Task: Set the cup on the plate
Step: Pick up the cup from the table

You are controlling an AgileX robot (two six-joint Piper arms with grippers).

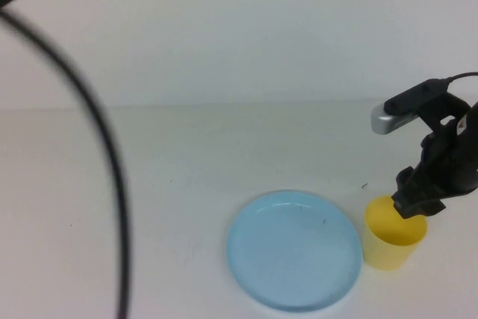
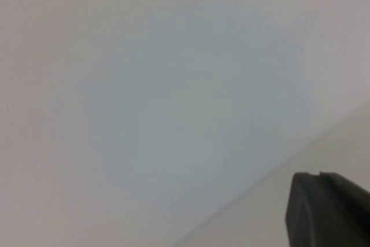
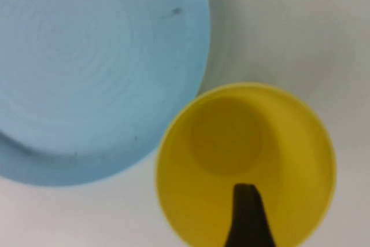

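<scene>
The yellow cup (image 1: pixel 391 240) stands upright on the white table, just right of the light blue plate (image 1: pixel 293 249), nearly touching its rim. My right gripper (image 1: pixel 409 203) hangs over the cup's far rim. In the right wrist view its black tip (image 3: pixel 247 215) is above the cup (image 3: pixel 231 137), with the plate (image 3: pixel 92 67) beside it. The cup is empty and so is the plate. My left gripper (image 2: pixel 315 176) is shut and empty, away from both things, and faces a blank wall.
A thick black cable (image 1: pixel 97 132) hangs across the left of the high view. The table's back edge (image 1: pixel 224 104) meets a white wall. A small dark speck (image 1: pixel 364 184) lies behind the cup.
</scene>
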